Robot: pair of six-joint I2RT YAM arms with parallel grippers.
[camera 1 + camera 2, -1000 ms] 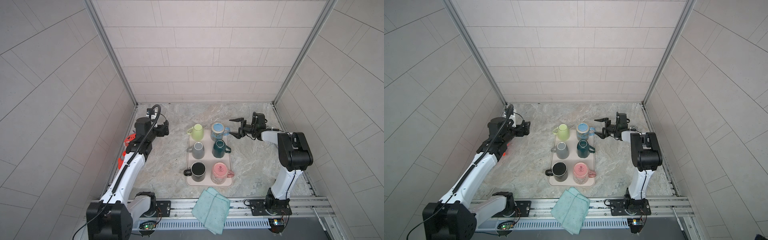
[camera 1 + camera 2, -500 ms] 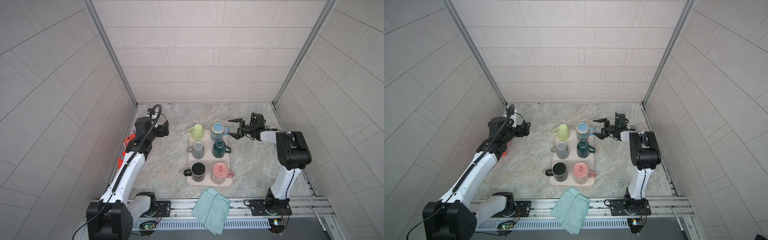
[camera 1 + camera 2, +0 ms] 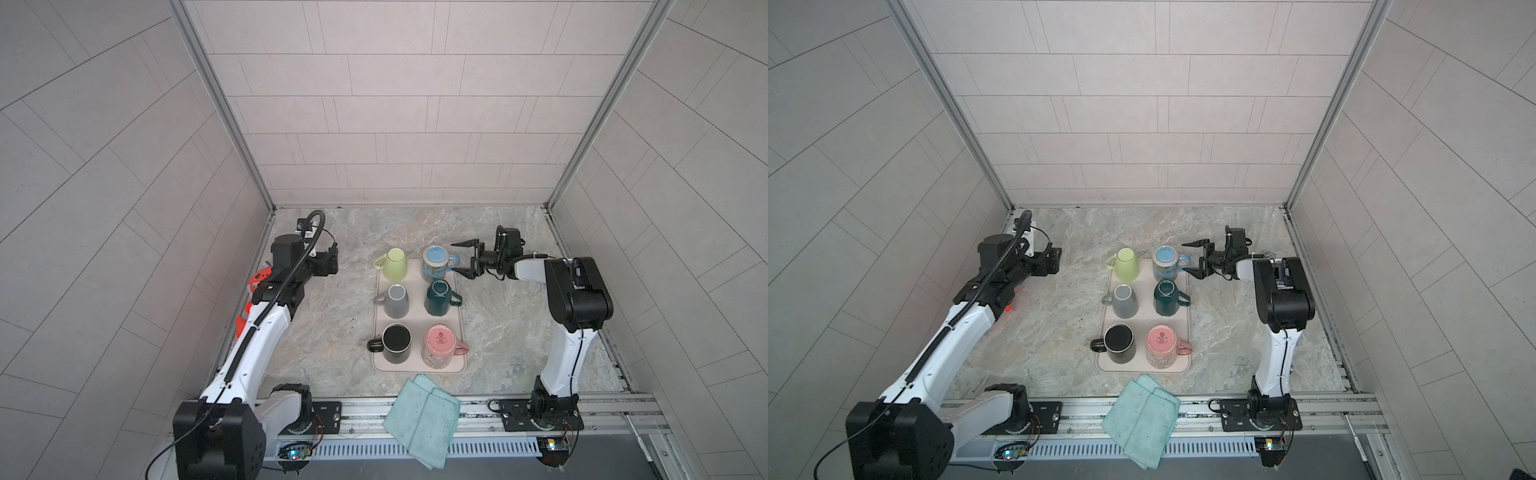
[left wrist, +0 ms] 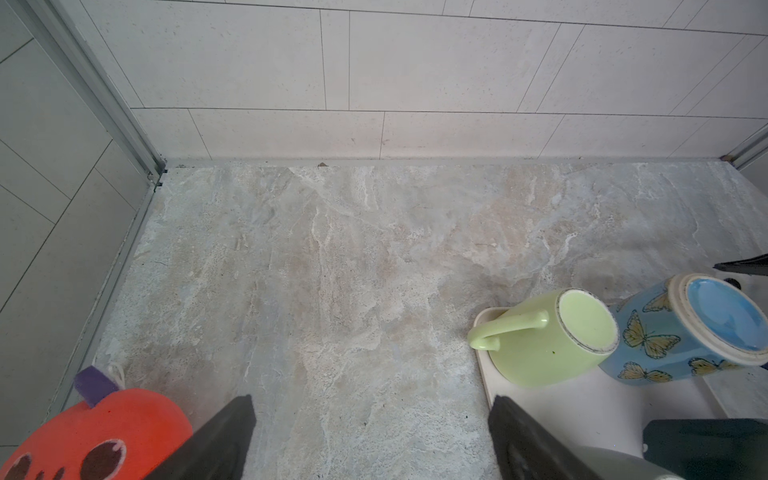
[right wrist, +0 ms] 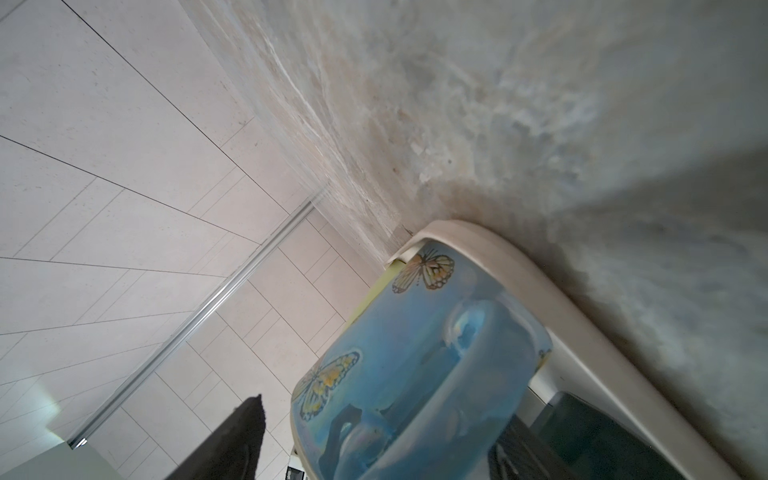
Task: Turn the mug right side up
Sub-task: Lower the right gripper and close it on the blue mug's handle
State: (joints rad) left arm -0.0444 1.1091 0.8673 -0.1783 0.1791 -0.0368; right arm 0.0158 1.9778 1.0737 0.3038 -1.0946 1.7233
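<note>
A blue butterfly mug [image 3: 435, 263] [image 3: 1165, 262] [image 5: 415, 365] stands upside down at the back right corner of the beige tray [image 3: 456, 365] [image 3: 1183, 361]. Its handle points right. My right gripper [image 3: 457, 257] [image 3: 1187, 258] [image 5: 382, 419] is open and turned on its side, with one finger on each side of that handle and apart from it. Far to the left, over the bare counter, my left gripper [image 3: 330, 264] [image 3: 1054, 262] [image 4: 371, 401] is open and holds nothing.
The tray also holds a green mug [image 3: 394, 264] [image 4: 552, 336], a grey mug [image 3: 395, 300], a teal mug [image 3: 439, 296], a black mug [image 3: 396, 343] and a pink mug [image 3: 438, 345]. An orange pumpkin sponge [image 4: 95, 436] lies by the left wall. A teal cloth [image 3: 422, 419] hangs over the front rail.
My right gripper has moved a little closer to the blue mug, and its fingers straddle the handle. The left arm has not moved.
</note>
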